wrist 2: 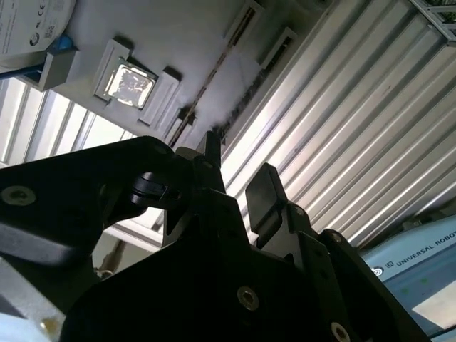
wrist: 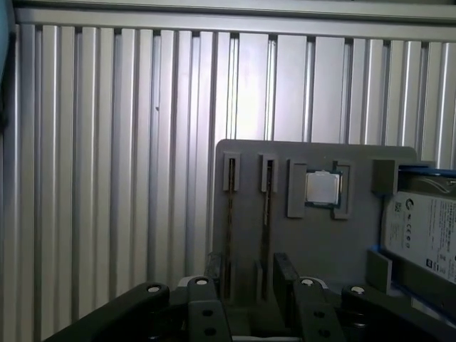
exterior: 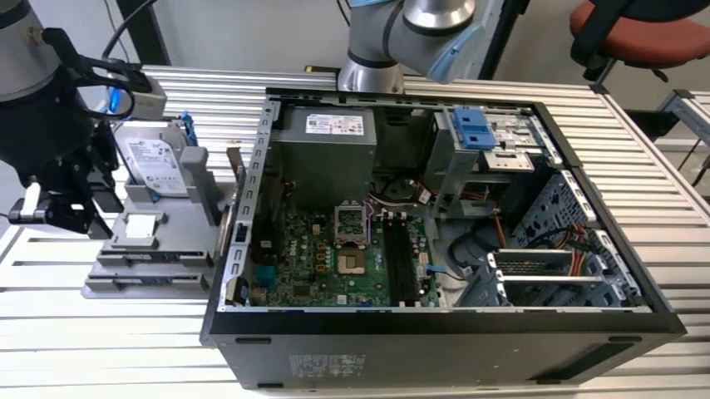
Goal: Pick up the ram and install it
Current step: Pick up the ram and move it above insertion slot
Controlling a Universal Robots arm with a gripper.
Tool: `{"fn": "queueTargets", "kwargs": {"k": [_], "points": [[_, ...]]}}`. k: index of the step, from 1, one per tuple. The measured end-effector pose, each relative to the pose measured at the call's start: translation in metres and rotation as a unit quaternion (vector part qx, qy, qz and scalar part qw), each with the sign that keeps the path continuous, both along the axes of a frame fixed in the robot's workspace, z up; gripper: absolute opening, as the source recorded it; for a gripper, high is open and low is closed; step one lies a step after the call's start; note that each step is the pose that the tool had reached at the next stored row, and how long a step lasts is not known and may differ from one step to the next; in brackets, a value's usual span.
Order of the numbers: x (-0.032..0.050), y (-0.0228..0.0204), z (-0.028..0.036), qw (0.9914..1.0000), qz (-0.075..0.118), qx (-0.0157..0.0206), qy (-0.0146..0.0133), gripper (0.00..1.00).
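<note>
The ram (wrist: 229,235) stands on edge in a narrow slot of the grey holder (wrist: 313,249), showing as a thin dark strip; a second like strip (wrist: 265,228) sits in the slot beside it. In the second wrist view the ram (wrist 2: 210,85) is a thin brownish line. My gripper (wrist: 249,274) hovers open just short of the holder's near end, its dark fingers (wrist: 214,269) apart with nothing between them. The exterior view has the gripper (exterior: 65,218) at that view's left, beside the holder (exterior: 166,249). The open computer case (exterior: 244,249) shows black memory slots (exterior: 401,259).
A square processor (wrist: 322,189) and a silver hard drive in a blue frame (wrist: 424,239) also sit on the holder. The ribbed aluminium table (wrist: 107,178) lies around it. The arm's base (exterior: 372,75) stands behind the case. A red chair (exterior: 643,33) is at the back.
</note>
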State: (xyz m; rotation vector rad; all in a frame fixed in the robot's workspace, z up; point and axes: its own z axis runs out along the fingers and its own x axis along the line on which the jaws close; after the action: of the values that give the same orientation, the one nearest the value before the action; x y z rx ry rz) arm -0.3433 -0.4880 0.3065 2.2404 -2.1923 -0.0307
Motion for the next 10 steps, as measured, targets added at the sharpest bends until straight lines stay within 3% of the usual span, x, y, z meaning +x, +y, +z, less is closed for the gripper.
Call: {"fn": "queueTargets", "kwargs": {"k": [10], "points": [[0.0000, 0.0000, -0.0113, 1.00000, -0.001, 0.0000, 0.0000, 1.00]]}}
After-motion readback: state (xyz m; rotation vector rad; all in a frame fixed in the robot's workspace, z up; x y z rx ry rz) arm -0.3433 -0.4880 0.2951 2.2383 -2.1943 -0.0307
